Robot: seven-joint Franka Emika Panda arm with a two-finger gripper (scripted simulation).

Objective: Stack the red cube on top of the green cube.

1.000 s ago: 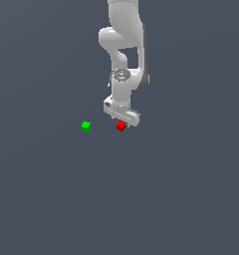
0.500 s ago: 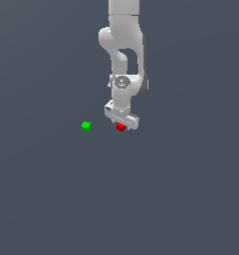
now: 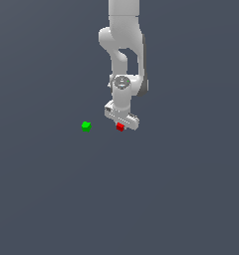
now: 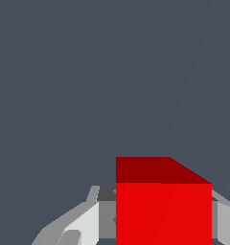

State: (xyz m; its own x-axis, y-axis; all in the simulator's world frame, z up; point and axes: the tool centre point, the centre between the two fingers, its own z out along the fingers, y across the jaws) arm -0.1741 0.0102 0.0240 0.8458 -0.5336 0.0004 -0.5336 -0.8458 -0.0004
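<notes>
The red cube [image 3: 120, 127] sits low between the fingers of my white gripper [image 3: 121, 125], just under the gripper body. In the wrist view the red cube [image 4: 163, 210] fills the gap between the two grey fingers [image 4: 105, 216], which press against both of its sides. The gripper [image 4: 164, 229] is shut on it. The green cube [image 3: 86, 126] lies on the dark floor toward the exterior view's left of the gripper, apart from it. It does not show in the wrist view.
The plain dark grey floor [image 3: 141, 199] spreads all around. The white arm [image 3: 124, 45] rises straight up behind the gripper to the frame's upper edge.
The arm came down a little onto the red cube about a second ago and has held still since. Both cubes stay where they were.
</notes>
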